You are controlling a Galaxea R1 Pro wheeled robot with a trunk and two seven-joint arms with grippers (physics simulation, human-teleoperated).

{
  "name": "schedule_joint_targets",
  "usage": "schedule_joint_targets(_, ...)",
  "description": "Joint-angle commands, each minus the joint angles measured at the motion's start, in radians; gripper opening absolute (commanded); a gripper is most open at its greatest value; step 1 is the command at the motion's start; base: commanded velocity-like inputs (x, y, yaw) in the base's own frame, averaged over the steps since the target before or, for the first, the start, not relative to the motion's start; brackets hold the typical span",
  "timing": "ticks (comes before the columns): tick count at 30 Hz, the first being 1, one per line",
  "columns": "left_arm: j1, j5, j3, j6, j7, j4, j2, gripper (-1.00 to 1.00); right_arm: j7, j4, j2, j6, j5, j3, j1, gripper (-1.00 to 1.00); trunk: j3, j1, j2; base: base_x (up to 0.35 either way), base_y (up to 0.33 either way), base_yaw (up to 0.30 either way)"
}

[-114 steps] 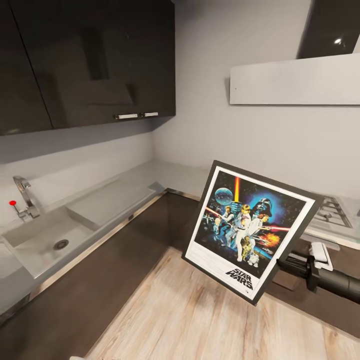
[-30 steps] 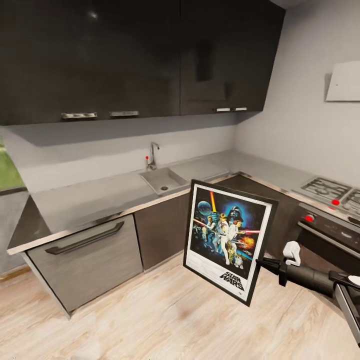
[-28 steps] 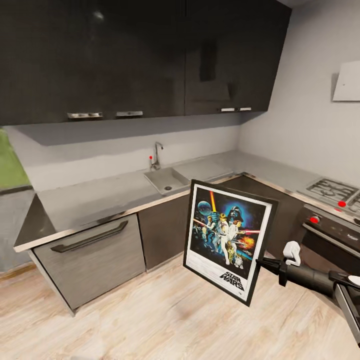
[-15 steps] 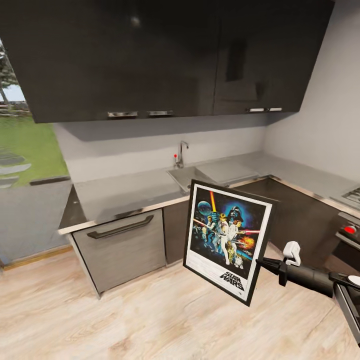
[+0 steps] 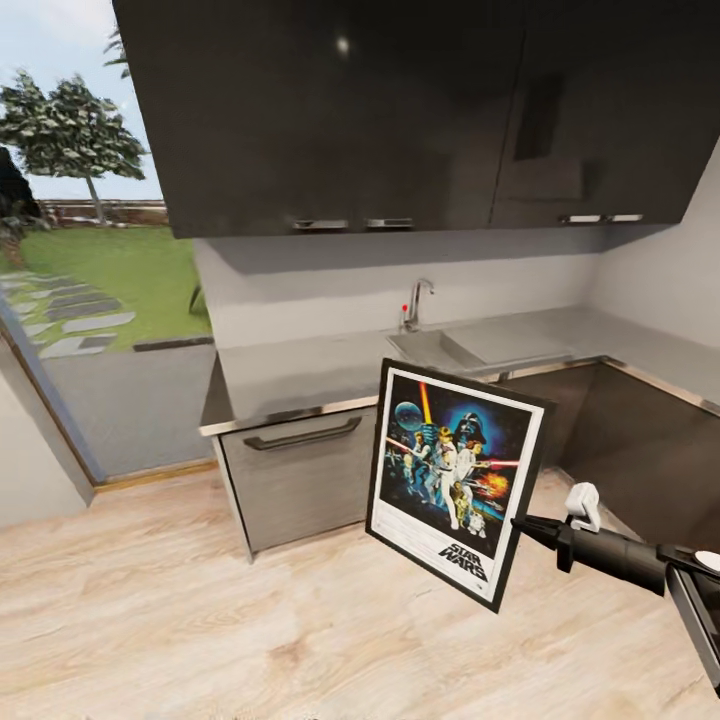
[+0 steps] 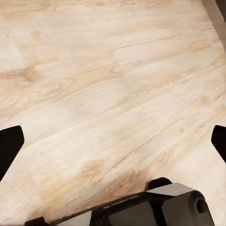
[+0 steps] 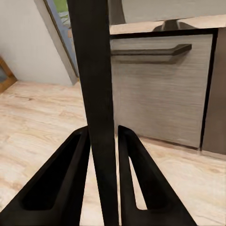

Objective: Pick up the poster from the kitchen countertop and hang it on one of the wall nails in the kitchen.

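Observation:
The poster [image 5: 455,480], a black-framed Star Wars picture, hangs upright and slightly tilted above the wood floor in front of the kitchen countertop [image 5: 300,365]. My right gripper [image 5: 520,526] is shut on its right edge. In the right wrist view the frame's dark edge [image 7: 96,84] runs between the two black fingers [image 7: 136,179] of the right gripper [image 7: 103,160]. My left gripper [image 6: 113,143] is open, its tips far apart over bare floor planks. No wall nail can be made out on the grey wall.
Glossy dark upper cabinets [image 5: 400,100] hang over the worktop with its sink [image 5: 430,348] and tap [image 5: 415,300]. A grey drawer front with a bar handle [image 5: 300,470] faces me. A glass opening to a garden [image 5: 90,290] lies at the left. Pale wood floor [image 5: 200,620] spreads ahead.
The whole view has swung left: counter, sink and cabinets slid rightward, the hob left the picture, and the garden opening appeared. The poster stays in the right gripper as before.

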Motion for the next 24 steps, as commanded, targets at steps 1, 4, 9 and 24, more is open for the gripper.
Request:
schedule_joint_targets(1, -0.001, 0.007, -0.008, -0.005, -0.002, 0.001, 0.000, 1.00, 0.004, 0.000, 0.002, 0.012, -0.006, 0.000, -0.001, -1.00, -0.003, 0.000, -0.002, -0.116, 0.097, 0.279)
schedule_joint_targets(4, -0.001, 0.007, -0.008, -0.005, -0.002, 0.001, 0.001, 1.00, 0.004, 0.000, 0.005, 0.012, -0.006, 0.009, -0.001, -1.00, -0.004, 0.000, -0.002, -0.163, 0.136, 0.241)
schedule_joint_targets(9, -0.001, 0.007, -0.008, -0.005, -0.002, 0.001, 0.002, 1.00, 0.004, 0.000, 0.007, 0.012, -0.006, 0.018, -0.001, -1.00, -0.002, 0.000, -0.002, -0.149, 0.123, 0.082)
schedule_joint_targets(24, -0.001, 0.007, -0.008, -0.005, -0.002, 0.001, 0.002, 1.00, 0.004, 0.000, 0.008, 0.012, -0.006, 0.019, -0.001, -1.00, 0.018, 0.000, -0.002, -0.010, 0.008, 0.004)
